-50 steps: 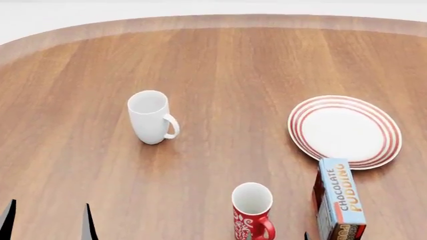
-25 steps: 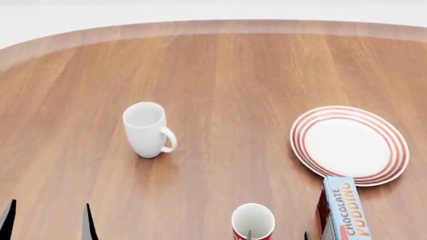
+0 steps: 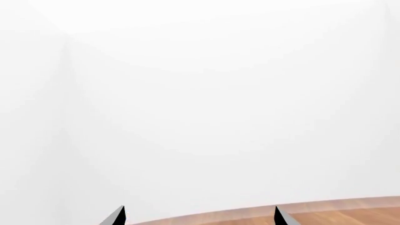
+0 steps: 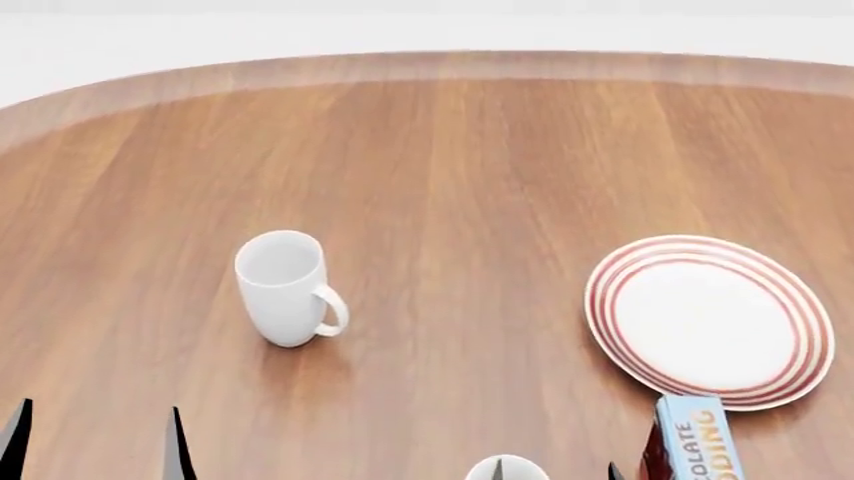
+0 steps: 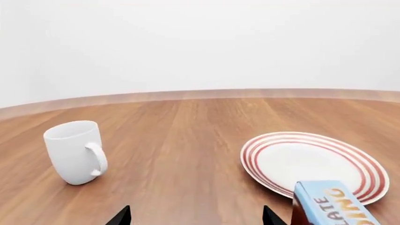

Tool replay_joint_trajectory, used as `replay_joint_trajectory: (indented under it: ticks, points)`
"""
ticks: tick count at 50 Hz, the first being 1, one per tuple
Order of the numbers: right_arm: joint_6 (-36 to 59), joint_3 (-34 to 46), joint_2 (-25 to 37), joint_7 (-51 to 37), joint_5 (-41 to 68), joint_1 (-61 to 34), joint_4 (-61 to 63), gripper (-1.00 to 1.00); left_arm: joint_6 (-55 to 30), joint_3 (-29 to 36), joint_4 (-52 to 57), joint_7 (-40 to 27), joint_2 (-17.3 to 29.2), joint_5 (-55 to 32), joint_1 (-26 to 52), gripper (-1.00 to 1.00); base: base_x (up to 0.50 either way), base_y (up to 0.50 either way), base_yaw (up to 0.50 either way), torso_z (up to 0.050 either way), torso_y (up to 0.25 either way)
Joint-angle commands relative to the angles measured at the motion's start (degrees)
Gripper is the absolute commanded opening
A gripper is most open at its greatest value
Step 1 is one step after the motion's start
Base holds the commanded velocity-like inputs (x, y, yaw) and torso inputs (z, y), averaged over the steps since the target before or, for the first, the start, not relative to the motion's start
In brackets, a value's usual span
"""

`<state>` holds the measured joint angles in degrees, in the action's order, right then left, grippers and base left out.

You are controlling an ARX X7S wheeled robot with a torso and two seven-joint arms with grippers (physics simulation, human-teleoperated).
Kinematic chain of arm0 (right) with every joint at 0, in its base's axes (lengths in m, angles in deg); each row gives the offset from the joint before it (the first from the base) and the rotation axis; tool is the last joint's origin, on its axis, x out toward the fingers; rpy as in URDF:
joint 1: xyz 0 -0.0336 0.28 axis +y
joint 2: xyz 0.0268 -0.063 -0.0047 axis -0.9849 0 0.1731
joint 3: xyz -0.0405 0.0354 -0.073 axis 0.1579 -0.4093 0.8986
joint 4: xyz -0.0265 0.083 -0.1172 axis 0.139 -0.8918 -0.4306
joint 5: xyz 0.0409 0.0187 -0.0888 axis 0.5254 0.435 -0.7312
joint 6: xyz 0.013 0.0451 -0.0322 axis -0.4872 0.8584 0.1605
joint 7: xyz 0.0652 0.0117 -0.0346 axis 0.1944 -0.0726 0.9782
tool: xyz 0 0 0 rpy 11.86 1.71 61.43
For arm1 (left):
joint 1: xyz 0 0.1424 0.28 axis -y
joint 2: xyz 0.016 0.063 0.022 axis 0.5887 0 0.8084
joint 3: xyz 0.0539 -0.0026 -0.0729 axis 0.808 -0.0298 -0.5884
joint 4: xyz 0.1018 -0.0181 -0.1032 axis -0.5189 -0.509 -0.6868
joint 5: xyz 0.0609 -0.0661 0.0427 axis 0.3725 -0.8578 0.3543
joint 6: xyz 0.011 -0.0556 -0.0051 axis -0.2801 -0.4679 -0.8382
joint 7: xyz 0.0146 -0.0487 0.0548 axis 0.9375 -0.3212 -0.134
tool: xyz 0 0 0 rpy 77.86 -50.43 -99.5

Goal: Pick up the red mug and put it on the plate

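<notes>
The red mug point(image 4: 505, 468) sits at the very bottom edge of the head view, where only the top of its white rim shows, so its red body is cut off and hard to confirm from here. The plate point(image 4: 709, 321) lies flat on the wooden table point(image 4: 454, 180), to the right and farther out than the mug, well apart from it. A pudding box point(image 4: 694, 440) stands just at the plate's near edge, right of the mug; in the right wrist view its blue top point(image 5: 331, 204) overlaps the plate's point(image 5: 306, 161) near rim. A white mug point(image 4: 284, 288) stands upright on the left side of the table, handle toward the right. The left gripper point(image 4: 94, 440) shows two dark fingertips set wide apart at the lower left, holding nothing. The right gripper point(image 5: 196, 216) likewise shows two tips spread wide, empty, facing across the table toward the white mug point(image 5: 76, 152) and plate.
</notes>
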<state>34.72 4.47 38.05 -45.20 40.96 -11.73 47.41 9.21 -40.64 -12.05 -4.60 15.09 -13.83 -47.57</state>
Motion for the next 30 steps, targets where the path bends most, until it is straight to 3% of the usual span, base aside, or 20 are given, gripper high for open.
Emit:
replay_joint_trajectory:
  ticks: [1, 30]
  points:
    - [-0.3, 0.2, 0.2, -0.2, 0.2, 0.0, -0.2, 1.0, 0.0, 0.3, 0.0, -0.3, 0.2, 0.0, 0.1, 1.0, 0.16, 0.0, 0.0, 0.0, 0.0]
    - [-0.1, 0.9, 0.7, -1.0, 0.5, -0.1, 0.2, 1.0, 0.0, 0.9, 0.0, -0.8, 0.5, -0.2, 0.2, 1.0, 0.16, 0.0, 0.0, 0.0, 0.0]
